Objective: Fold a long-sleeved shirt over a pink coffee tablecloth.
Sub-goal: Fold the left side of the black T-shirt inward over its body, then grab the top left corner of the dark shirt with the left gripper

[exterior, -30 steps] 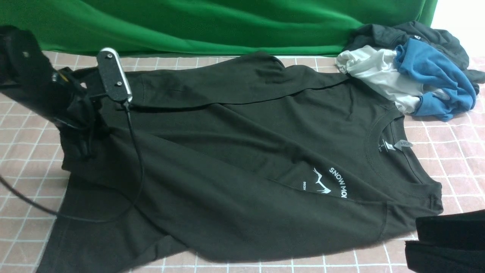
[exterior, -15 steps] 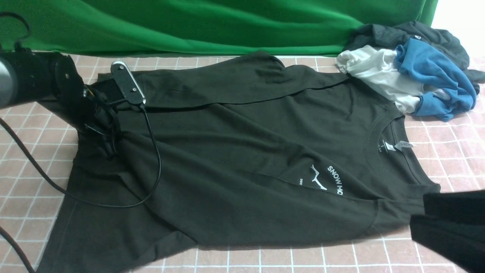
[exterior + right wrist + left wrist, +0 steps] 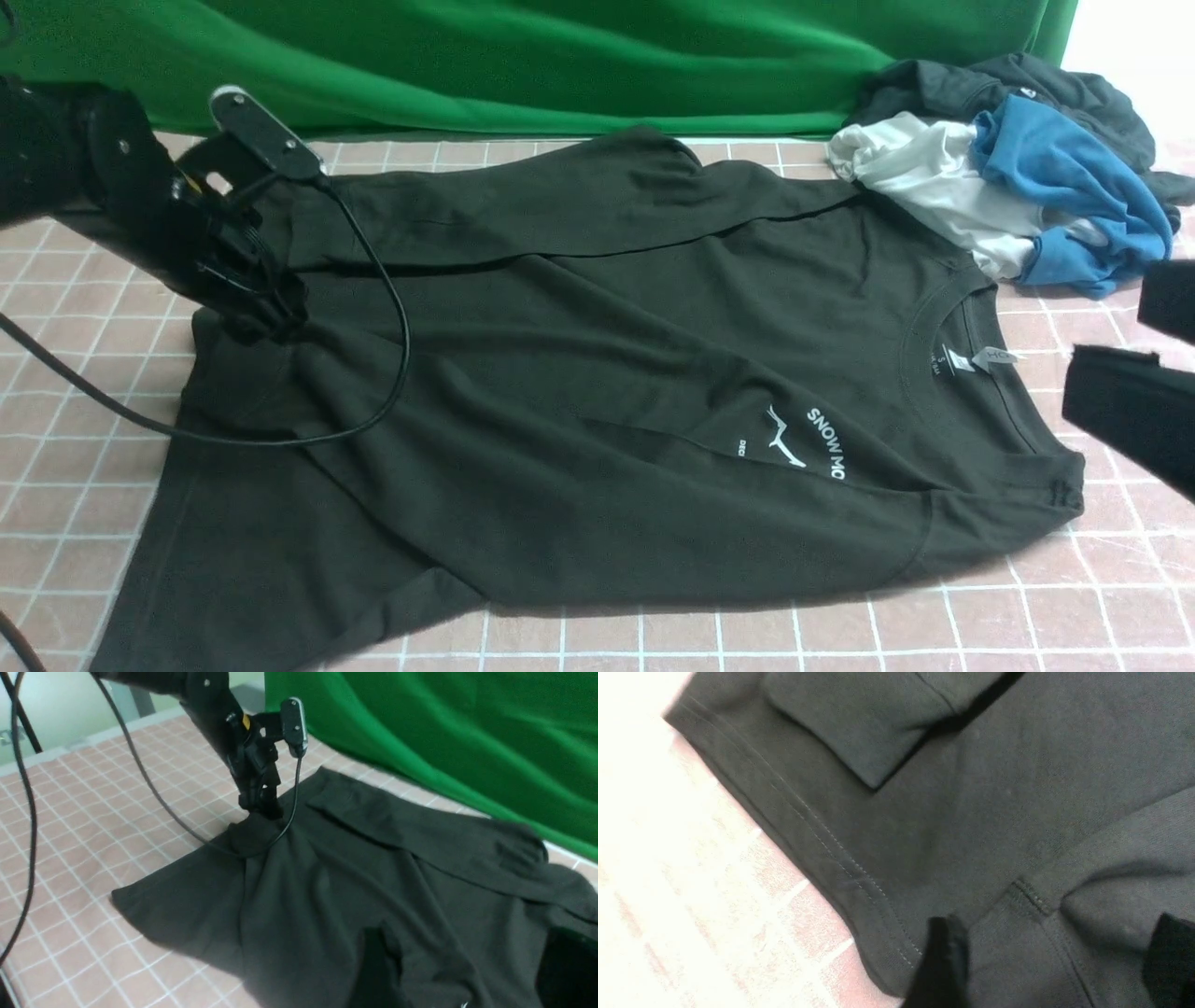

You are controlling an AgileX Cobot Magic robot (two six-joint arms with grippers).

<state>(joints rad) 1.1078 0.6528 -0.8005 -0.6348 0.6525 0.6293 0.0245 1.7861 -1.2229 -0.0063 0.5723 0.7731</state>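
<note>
A green cloth (image 3: 523, 65) backs the counter, covered by the pink tablecloth (image 3: 56, 373). The shirt (image 3: 597, 373) lies spread on it, sleeves folded across the body. The left end effector (image 3: 254, 313), fingers apart, is over a cuff near the hem. The right end effector (image 3: 1111, 336), also apart, hovers beside the collar.

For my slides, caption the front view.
Black long-sleeved shirt spread on the pink checked tablecloth, left gripper low over it, right gripper open beside it.

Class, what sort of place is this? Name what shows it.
Probably a robot lab or recording set: a green backdrop cloth, the left gripper at the long-sleeved shirt, and a pink grid tablecloth as work surface.
</note>
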